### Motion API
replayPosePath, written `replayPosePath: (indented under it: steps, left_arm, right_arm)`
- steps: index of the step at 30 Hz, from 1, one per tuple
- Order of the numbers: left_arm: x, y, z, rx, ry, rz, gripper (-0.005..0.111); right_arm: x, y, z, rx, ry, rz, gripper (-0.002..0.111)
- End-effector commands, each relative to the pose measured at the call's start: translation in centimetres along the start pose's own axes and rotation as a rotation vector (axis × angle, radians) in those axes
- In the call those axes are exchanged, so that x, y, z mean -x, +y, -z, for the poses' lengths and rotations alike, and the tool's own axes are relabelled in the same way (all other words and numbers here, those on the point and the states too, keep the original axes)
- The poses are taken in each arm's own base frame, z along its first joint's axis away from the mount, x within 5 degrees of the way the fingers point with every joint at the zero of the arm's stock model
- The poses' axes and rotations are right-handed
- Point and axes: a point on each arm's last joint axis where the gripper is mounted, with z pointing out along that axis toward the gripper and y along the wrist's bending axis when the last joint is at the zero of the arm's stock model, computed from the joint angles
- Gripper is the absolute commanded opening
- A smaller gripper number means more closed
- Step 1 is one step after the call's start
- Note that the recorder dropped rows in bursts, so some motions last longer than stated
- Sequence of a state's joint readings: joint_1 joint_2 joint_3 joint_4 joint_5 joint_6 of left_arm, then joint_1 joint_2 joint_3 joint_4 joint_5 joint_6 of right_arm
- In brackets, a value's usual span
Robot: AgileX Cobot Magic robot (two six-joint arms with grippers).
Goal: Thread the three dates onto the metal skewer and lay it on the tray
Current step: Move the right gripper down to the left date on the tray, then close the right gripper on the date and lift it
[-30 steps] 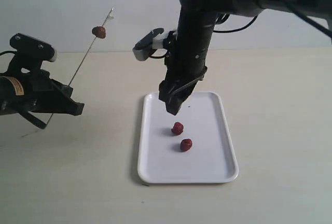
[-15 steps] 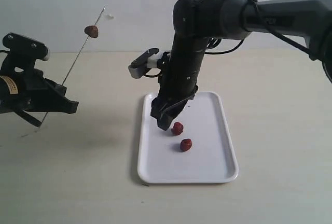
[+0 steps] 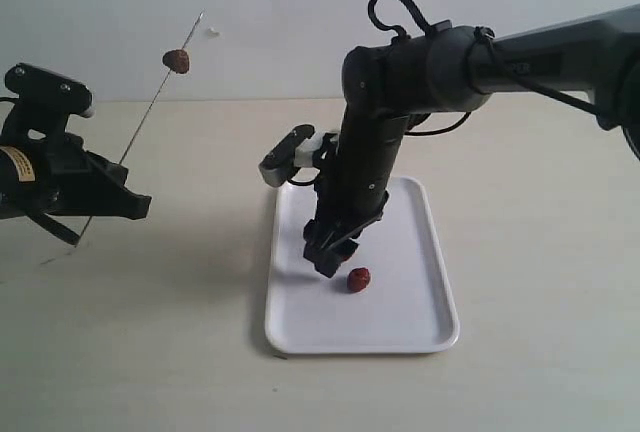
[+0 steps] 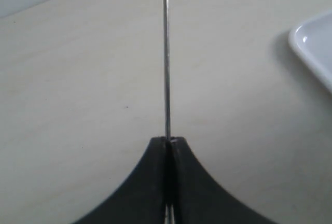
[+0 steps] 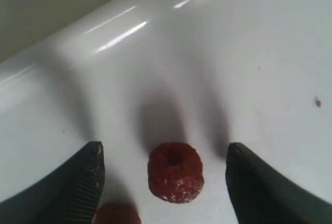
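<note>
Right gripper spread wide over the white tray.
Between its fingers sits a wrinkled dark-red date with a dimpled top, a second date just beside. Farther off, the left gripper pinches the thin, tilted grey skewer; a third date sits near its tip.

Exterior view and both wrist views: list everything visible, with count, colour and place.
table: one, beige, under everything.
wall: one, pale, behind the table.
tray: one, white, on the table near the middle.
metal skewer: one, grey, tilted with its tip up, on the left.
dates: three, dark reddish-brown; one threaded high on the metal skewer, two side by side on the tray.
left gripper: one, black, shut on the metal skewer's lower part.
right gripper: one, black, open, low over the tray, fingers either side of one date.
</note>
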State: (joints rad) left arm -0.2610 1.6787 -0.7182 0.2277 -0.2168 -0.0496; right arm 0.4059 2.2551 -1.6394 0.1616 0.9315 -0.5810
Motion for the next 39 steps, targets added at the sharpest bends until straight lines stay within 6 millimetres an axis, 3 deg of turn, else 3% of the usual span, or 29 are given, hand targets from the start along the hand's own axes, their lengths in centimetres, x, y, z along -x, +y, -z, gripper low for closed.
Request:
replayPosePath:
  steps: [1,15,19,22,39]
  left_arm:
    - [0.50,0.13,0.18,0.005,-0.029,0.014,0.000]
    - [0.45,0.13,0.18,0.005,-0.023,0.014,0.000]
    - [0.45,0.13,0.18,0.005,-0.023,0.014,0.000]
    - [0.45,0.13,0.18,0.005,-0.023,0.018,0.000]
    - [0.45,0.13,0.18,0.005,-0.023,0.021,0.000]
  right_arm:
    - [-0.07,-0.10,0.00,-0.010,-0.004,0.014,0.064]
    - [-0.30,-0.28,-0.81,-0.018,0.018,0.008,0.064]
    - [-0.56,-0.62,-0.79,-0.056,0.046,-0.029,0.053]
    - [-0.55,-0.63,-0.79,-0.057,0.043,-0.047,0.039]
    - [-0.36,-0.71,-0.79,-0.065,0.022,-0.049,0.037]
